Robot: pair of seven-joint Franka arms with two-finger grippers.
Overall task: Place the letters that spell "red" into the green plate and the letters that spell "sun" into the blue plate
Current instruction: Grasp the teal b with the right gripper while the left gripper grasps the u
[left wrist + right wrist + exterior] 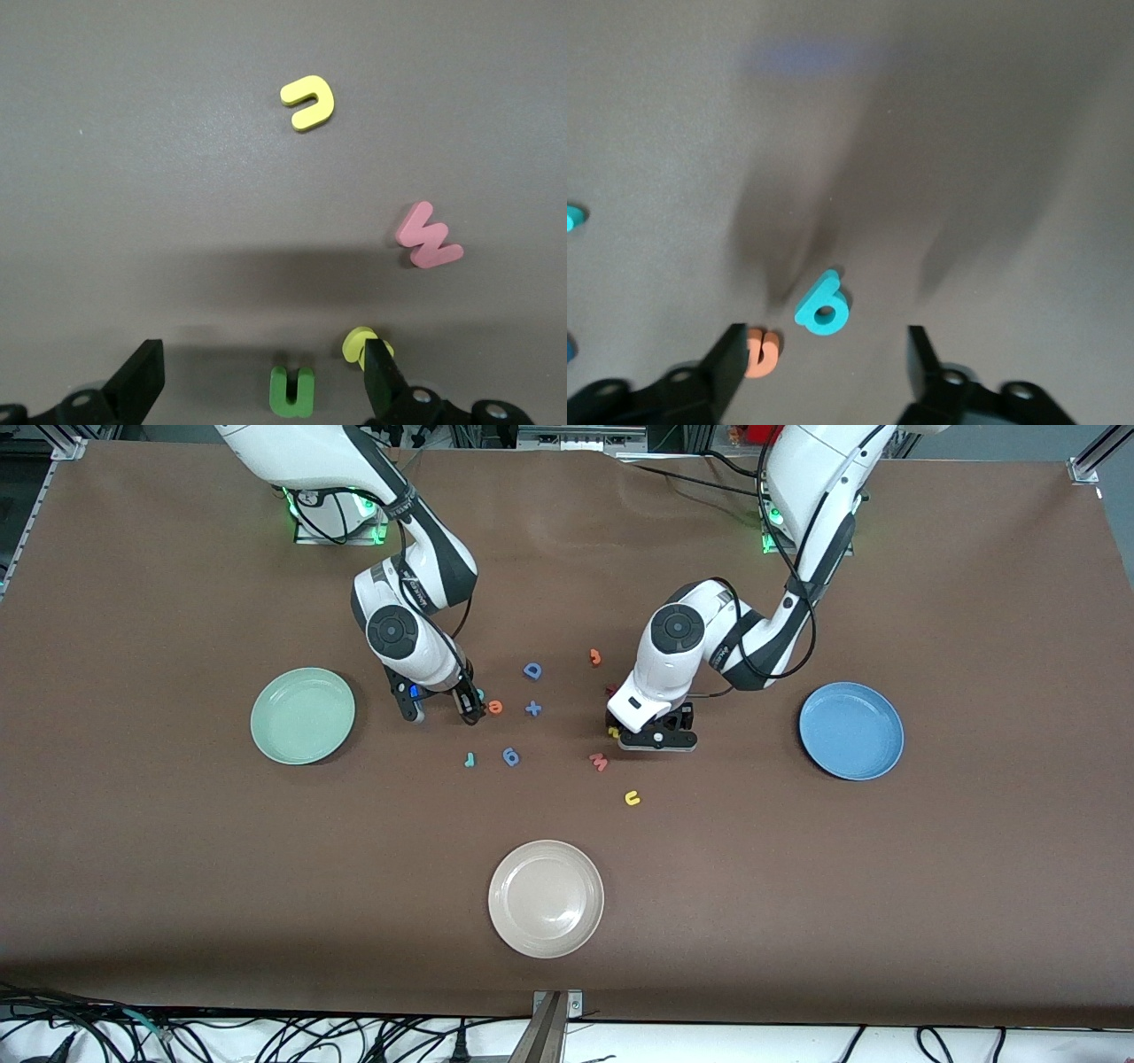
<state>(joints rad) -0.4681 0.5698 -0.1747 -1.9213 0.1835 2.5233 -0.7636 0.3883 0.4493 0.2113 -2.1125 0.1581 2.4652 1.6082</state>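
The teal "d" (823, 305) lies on the table between the fingers of my open right gripper (824, 365), and the orange "e" (762, 352) lies right by one finger. From the front, this gripper (440, 707) hangs low beside the "d" (479, 693) and "e" (495, 707). The teal "r" (469, 759) lies nearer the camera. My left gripper (264, 381) is open around the green "n" (292, 391), with the yellow "s" (357, 343) below one finger. The yellow "u" (308, 102) lies apart. The green plate (303, 716) and the blue plate (851, 731) hold nothing.
A cream plate (546, 898) sits near the table's front edge. Between the arms lie a blue "D" (532, 670), a blue plus (533, 708), a blue "6" piece (511, 756), an orange piece (595, 657), a dark red letter (610, 689) and a salmon "w" (599, 761).
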